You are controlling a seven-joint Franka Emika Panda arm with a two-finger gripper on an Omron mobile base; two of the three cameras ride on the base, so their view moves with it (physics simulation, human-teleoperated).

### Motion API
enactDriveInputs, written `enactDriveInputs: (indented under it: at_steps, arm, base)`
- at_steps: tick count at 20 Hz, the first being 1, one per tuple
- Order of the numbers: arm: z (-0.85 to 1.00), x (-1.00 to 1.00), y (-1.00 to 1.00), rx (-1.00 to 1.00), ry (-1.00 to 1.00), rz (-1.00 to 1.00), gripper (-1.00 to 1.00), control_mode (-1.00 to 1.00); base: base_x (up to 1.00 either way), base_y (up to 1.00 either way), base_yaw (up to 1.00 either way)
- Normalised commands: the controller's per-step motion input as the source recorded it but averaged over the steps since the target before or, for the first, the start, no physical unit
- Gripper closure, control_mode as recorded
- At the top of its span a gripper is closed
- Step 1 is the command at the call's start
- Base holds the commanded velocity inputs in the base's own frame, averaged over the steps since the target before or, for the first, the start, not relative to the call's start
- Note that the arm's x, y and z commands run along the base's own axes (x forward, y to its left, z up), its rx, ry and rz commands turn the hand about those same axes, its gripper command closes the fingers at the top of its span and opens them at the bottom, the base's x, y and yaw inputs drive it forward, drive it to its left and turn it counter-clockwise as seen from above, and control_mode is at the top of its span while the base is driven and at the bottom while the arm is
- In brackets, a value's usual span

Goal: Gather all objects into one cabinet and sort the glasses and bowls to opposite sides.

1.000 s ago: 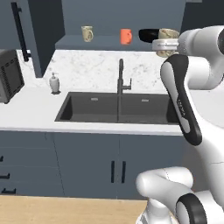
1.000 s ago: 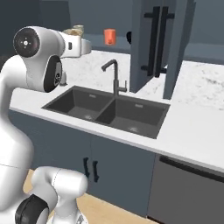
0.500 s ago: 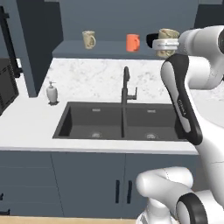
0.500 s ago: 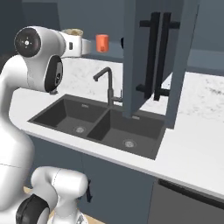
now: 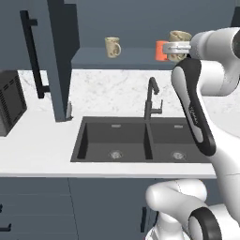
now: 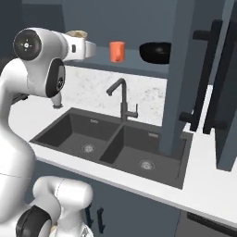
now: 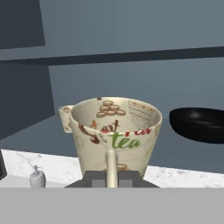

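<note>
Raised before the open wall cabinet, the robot's jaws clamp a patterned beige mug by its handle. Beyond, a second beige mug, an orange mug and a black bowl line the shelf; setting it down level, well apart from the bowl, would suit the sorting.

A beige patterned mug lettered "tea" stood upright, handle at 6 o'clock, held aloft. On the slate-blue cabinet's shelf sat another beige mug, an orange mug at its 3 o'clock, and a glossy black bowl beyond.
</note>
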Motion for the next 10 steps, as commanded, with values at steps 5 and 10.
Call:
enactDriveInputs:
  at_steps: [5,10]
  arm:
    - [0.0,0.0,0.0,0.0,0.0,0.0,1.0,1.0]
    - [0.0,0.0,0.0,0.0,0.0,0.0,1.0,1.0]
  base:
    - [0.76,0.06,-0.07]
    - [0.81,0.0,-0.09]
